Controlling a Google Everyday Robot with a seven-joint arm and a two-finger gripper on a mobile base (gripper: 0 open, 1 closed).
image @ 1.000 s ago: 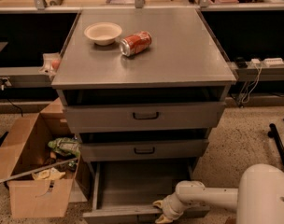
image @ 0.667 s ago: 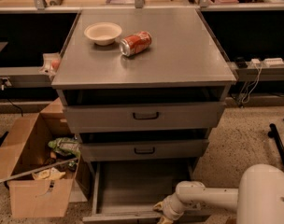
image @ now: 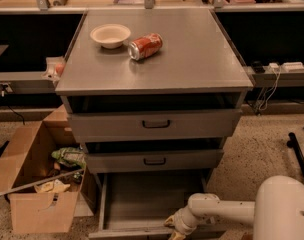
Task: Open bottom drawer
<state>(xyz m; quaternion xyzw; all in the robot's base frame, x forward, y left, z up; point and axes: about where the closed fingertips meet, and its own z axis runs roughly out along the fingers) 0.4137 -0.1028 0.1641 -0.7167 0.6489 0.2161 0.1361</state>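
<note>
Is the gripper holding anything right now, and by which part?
Cannot tell: the gripper sits at the bottom drawer's front edge, but any hold is cut off from view.

Grey bottom drawer [image: 151,200]; cream gripper [image: 173,231] at its front; red can [image: 145,46].

Nothing legible for you here: the red can [image: 145,46] on the table [image: 192,59] shows no readable label. The end effector [image: 172,232] sits at the open bottom drawer [image: 142,204] front.
</note>
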